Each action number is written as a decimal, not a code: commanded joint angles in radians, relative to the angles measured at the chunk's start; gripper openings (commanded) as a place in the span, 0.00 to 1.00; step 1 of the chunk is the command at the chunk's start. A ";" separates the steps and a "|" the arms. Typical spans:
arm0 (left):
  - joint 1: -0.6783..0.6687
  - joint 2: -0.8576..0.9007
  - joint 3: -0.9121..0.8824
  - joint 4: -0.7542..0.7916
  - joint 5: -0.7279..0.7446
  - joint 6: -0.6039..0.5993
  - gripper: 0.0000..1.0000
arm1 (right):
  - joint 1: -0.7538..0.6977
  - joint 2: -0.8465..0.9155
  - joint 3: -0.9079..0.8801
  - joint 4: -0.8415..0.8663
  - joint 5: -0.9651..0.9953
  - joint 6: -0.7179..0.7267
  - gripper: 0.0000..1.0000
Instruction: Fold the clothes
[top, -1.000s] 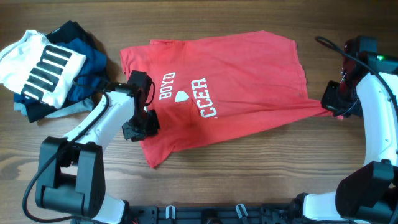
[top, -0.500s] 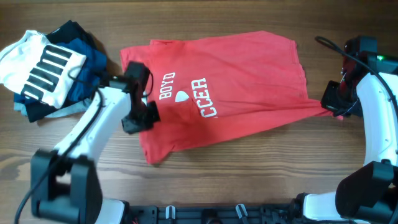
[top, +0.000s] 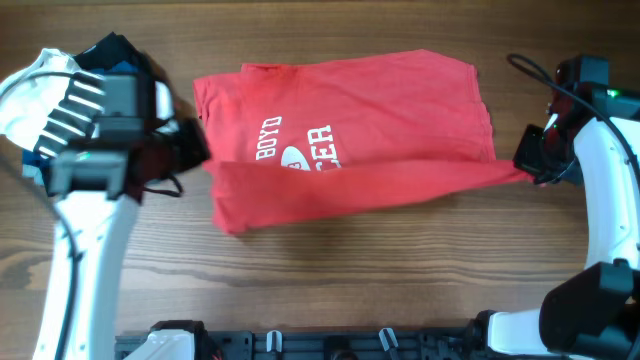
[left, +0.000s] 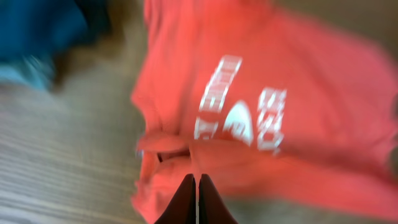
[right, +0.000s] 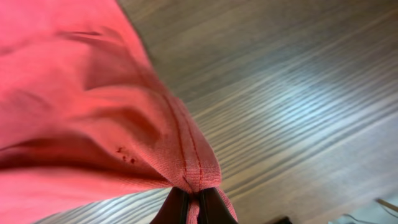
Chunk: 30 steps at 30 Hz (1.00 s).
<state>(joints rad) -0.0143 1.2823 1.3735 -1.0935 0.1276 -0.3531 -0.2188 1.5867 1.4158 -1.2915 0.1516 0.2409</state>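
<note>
Jaws of the left gripper (left: 196, 186) are pressed together on nothing above the left edge of the T-shirt (top: 380, 120); the wrist view is blurred, but no gap shows between the fingers. The left arm passes over a pile at the table's (top: 400, 270) far left: a white garment with black stripes (top: 40, 100) on navy and blue garments (top: 118, 50). The T-shirt lies spread at mid-table, its near edge drawn up into a long band (top: 380, 185) running between the two grippers and overlapping the lower part of the white lettering (top: 320, 143). At the right, the right gripper (right: 189, 202) is clamped tight on the stitched hem at the band's end, above bare wood.
</note>
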 joint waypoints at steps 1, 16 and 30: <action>0.068 -0.086 0.200 0.008 0.018 0.060 0.04 | -0.005 -0.113 0.109 0.008 -0.071 -0.014 0.04; 0.084 -0.006 0.336 -0.263 0.124 0.058 0.04 | -0.005 -0.217 0.160 0.006 -0.075 -0.031 0.04; -0.097 0.470 0.213 -0.155 0.258 0.030 0.41 | -0.005 -0.112 0.133 -0.012 -0.075 -0.032 0.04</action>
<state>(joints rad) -0.0433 1.6550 1.6001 -1.2755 0.3496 -0.3046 -0.2188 1.4628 1.5581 -1.3025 0.0856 0.2192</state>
